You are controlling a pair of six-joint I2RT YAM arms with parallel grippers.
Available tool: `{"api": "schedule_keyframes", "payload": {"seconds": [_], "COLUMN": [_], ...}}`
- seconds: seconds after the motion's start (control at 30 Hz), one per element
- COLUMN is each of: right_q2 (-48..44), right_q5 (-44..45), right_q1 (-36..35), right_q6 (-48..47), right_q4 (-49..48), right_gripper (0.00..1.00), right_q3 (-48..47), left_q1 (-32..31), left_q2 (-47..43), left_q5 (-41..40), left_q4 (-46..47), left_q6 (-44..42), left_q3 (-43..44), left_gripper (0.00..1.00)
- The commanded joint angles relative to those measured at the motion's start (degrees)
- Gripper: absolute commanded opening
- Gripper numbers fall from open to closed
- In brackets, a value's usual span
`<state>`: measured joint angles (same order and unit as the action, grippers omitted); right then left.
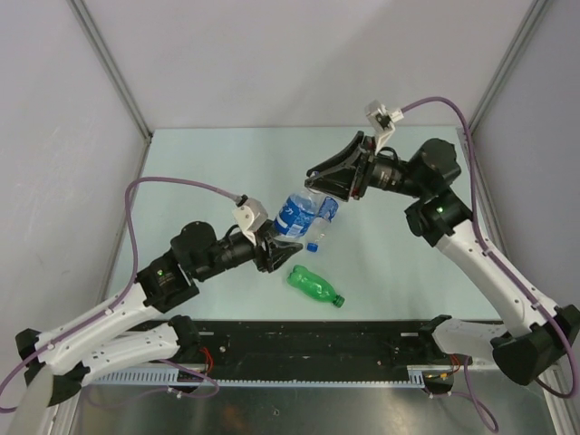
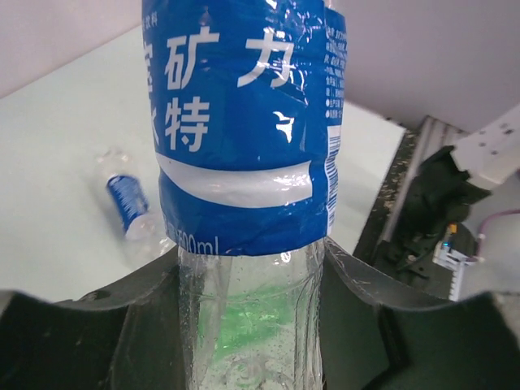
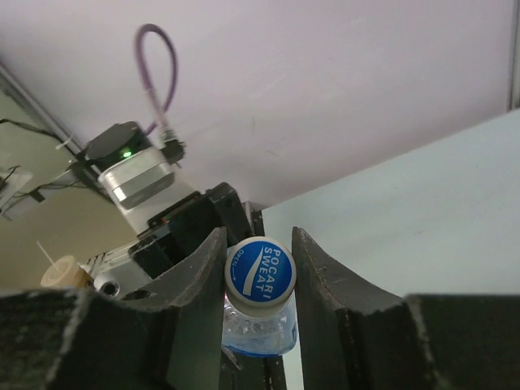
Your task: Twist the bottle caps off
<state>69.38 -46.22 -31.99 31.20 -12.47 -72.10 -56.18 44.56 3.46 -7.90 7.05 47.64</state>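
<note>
We log the left gripper (image 1: 268, 246) clamping the blue-labelled bottle (image 1: 299, 214), the right gripper (image 3: 258, 248) pinching its blue cap (image 3: 260, 273) (bottle axis spans both jaws).

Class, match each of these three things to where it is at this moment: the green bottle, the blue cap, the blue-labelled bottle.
Things:
1. green bottle
2. blue cap
3. blue-labelled bottle

Places:
A. gripped around its clear body by the left hand
B. lying on the table, no hand on it
C. pinched in the right hand

Pairs: 1-B, 2-C, 3-A
</note>
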Motion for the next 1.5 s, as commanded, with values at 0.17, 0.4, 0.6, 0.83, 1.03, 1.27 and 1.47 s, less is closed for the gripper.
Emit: {"api": "schedule_keyframes", "payload": {"seconds": [0.17,0.4,0.6,0.83,1.03,1.27,1.47], "right_q2": [-6.3,-6.7,-6.7,-6.7,-7.2,-7.9,-8.9], "right_q5": [-9.3,-16.7,-17.6,-11.2,-0.2,6.4,14.7], "right_q1": [2.2,2.7,2.8,5.1,11.8,13.8,13.8], "right_q6": [1.5,6.4,8.0,6.7,5.4,1.0,-3.4], "right_q4": [-12.4,-20.8,-23.6,-17.9,-8.3,-2.3,1.2], "right_gripper": [0.00,0.00,0.00,0.00,0.00,0.00,0.00], "right_q3": [1.4,1.5,1.5,1.6,4.6,14.2,25.8], "left_q1": [2.8,6.6,7.2,7.4,9.8,10.8,11.4], "left_q2": [-0.2,-0.6,0.3,1.6,0.8,-0.8,-1.0], "left_q5": [28.9,43.2,47.5,47.4,47.4,41.7,37.1], "left_q4": [11.5,22.4,23.6,23.8,22.8,21.5,19.5], "left_q6": [2.0,7.9,8.9,9.0,9.1,8.7,7.5], "left_q3": [-1.9,-4.3,-3.2,-3.3,-4.1,-5.7,-6.3], "left_gripper": [0.00,0.00,0.00,0.00,0.00,0.00,0.00]}}
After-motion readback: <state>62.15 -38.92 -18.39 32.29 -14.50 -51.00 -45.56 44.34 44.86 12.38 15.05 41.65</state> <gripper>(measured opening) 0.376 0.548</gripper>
